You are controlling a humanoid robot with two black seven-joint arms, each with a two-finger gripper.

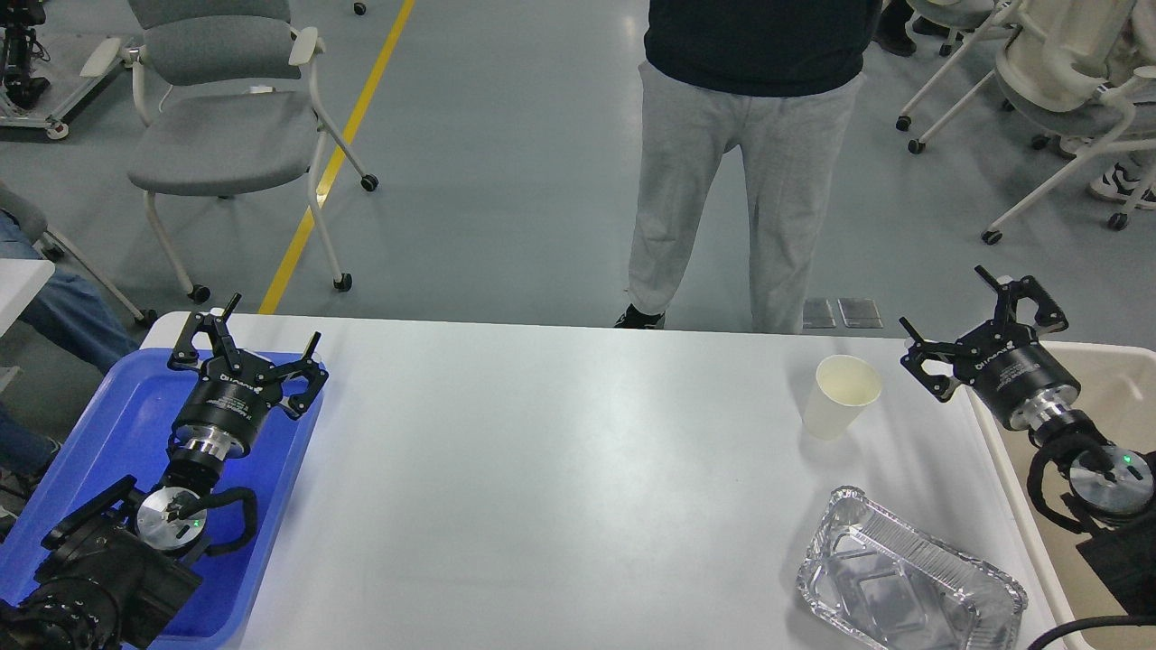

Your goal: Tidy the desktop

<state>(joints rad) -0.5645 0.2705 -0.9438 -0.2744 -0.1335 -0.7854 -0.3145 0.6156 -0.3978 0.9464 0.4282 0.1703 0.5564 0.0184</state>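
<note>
The desktop is a wide glossy white tabletop filling the lower middle of the head view. On its right part stands a white paper cup, upright and empty. Nearer me lies an empty foil tray. My right gripper is open, hovering just right of the cup over the table's right edge, holding nothing. My left gripper is open above the blue tray at the left edge, also empty.
A beige bin sits off the desktop's right edge under my right arm. A person in grey trousers stands at the far edge. Chairs stand on the floor beyond.
</note>
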